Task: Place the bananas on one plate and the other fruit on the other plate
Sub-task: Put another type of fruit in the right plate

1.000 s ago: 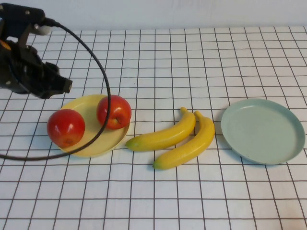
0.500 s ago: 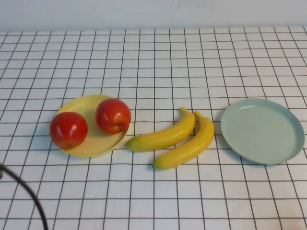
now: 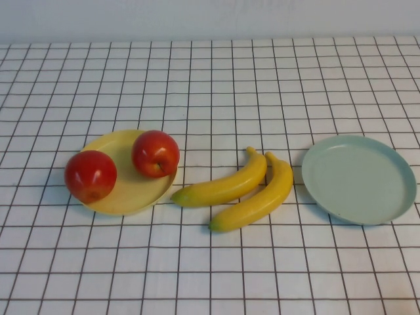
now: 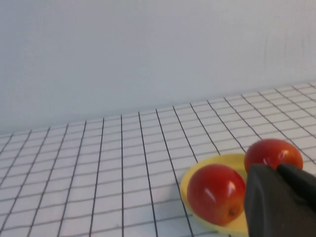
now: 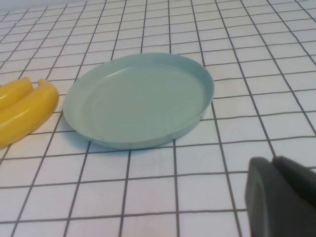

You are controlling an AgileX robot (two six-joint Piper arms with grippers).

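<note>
Two red apples (image 3: 90,176) (image 3: 155,153) sit on the pale yellow plate (image 3: 128,190) at the left. Two yellow bananas (image 3: 223,187) (image 3: 259,200) lie side by side on the table in the middle. The pale blue-green plate (image 3: 359,178) is empty at the right. Neither arm shows in the high view. My left gripper (image 4: 277,169) is shut and empty, a little short of the apples (image 4: 216,193) (image 4: 272,153) on the yellow plate (image 4: 224,160). My right gripper (image 5: 273,160) is shut and empty, short of the blue-green plate (image 5: 138,98), with the bananas (image 5: 27,111) beside that plate.
The table is covered with a white cloth with a black grid (image 3: 210,85). A pale wall (image 4: 148,54) rises behind the far edge.
My left arm and its cable have pulled back from above the yellow plate and left the high view. The fruit and plates have stayed in place.
</note>
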